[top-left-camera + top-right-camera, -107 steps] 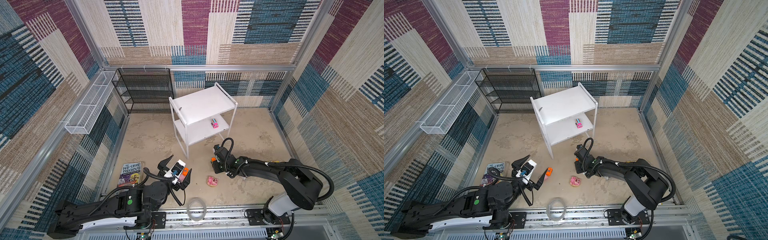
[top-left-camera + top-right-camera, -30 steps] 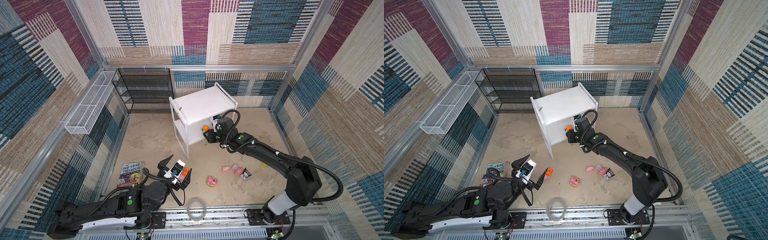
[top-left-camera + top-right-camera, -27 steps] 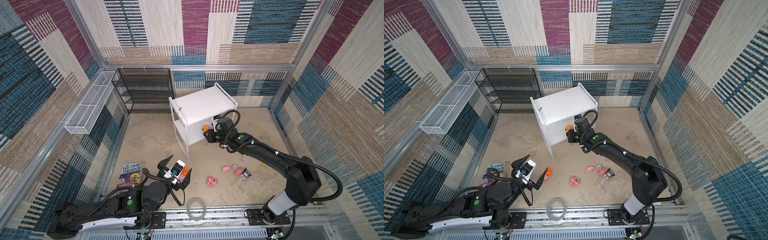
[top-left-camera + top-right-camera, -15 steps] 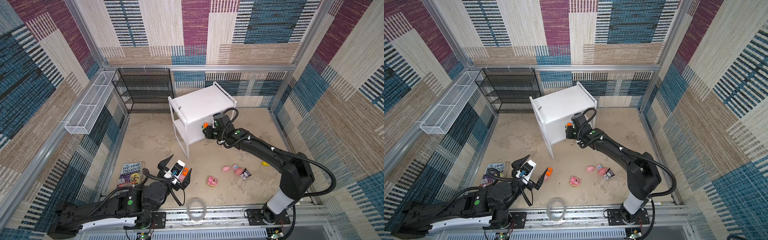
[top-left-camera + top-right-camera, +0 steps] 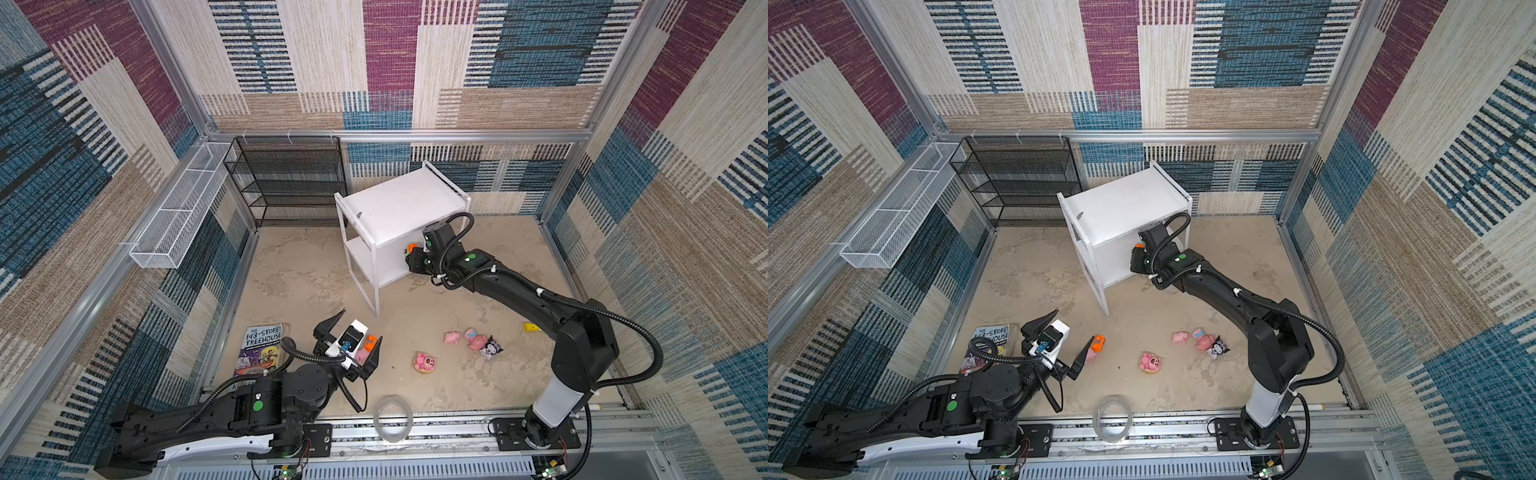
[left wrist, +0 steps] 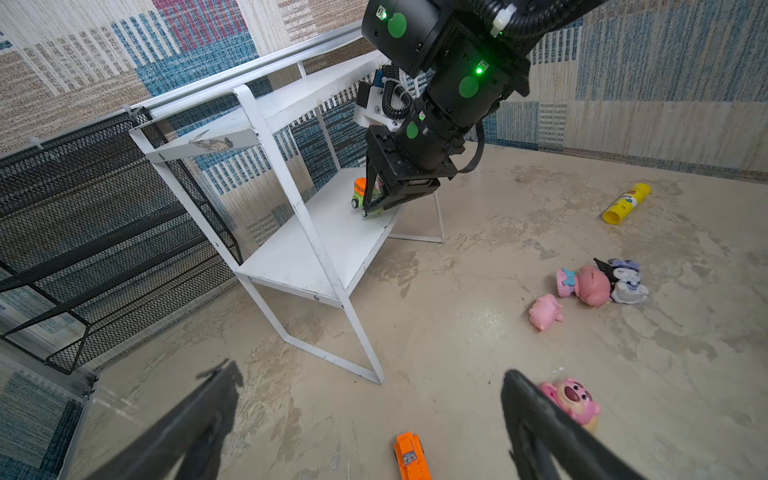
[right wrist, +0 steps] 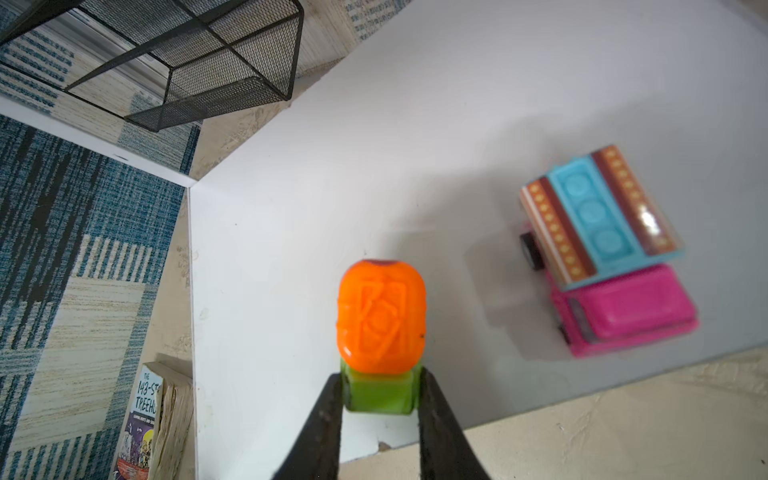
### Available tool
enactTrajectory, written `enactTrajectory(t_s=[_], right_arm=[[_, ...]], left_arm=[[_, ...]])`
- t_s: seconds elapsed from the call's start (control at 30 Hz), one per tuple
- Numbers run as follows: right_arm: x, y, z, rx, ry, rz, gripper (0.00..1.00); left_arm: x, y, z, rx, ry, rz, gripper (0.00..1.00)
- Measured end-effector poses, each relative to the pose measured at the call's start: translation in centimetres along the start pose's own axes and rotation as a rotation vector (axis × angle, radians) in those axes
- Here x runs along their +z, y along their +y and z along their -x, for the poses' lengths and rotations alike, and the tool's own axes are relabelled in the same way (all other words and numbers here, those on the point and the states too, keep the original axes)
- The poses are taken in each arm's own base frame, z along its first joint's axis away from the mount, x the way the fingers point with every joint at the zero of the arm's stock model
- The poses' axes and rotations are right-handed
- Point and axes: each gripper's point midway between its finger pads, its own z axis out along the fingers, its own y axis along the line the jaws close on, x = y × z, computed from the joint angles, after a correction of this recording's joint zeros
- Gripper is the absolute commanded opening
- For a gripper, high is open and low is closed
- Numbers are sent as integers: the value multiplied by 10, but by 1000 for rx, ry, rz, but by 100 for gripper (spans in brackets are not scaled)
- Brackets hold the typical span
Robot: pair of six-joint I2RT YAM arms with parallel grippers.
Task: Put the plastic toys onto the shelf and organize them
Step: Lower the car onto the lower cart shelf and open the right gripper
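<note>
My right gripper [image 7: 379,388] is shut on the green-orange car [image 7: 380,332] and holds it just over the front edge of the white shelf's [image 5: 399,203] lower board [image 7: 415,145]. A pink-multicolour car [image 7: 602,253] stands on that board beside it. In front of my open, empty left gripper [image 6: 370,399] an orange car [image 6: 409,455] lies on the floor. A pink bear [image 6: 571,399], a pink pig [image 6: 545,311], another pink figure [image 6: 586,284] and a black-white figure [image 6: 627,280] lie on the floor to the right.
A black mesh rack [image 5: 291,178] stands left of the shelf against the back wall, and a white wire basket [image 5: 178,216] hangs on the left wall. A book [image 5: 261,349], a yellow tube [image 5: 531,327] and a clear tape ring [image 5: 392,417] lie on the floor.
The right arm has carried the green-orange car up from the floor and, over the last second, further in under the shelf's top board. The left arm has not moved.
</note>
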Motion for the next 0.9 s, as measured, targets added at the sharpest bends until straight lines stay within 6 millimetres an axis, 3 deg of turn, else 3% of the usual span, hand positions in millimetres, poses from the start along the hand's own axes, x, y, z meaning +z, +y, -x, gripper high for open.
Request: enactTrajectory(t_s=[0.33, 0.57, 0.9], right_arm=[[0, 2, 1, 21, 23, -6, 30], [2, 2, 1, 29, 21, -5, 41], [3, 2, 2, 29, 16, 0, 44]], left_arm=[[-1, 1, 0, -7, -5, 0, 99], [-1, 2, 0, -7, -6, 0, 99], [-1, 2, -1, -7, -5, 0, 99]])
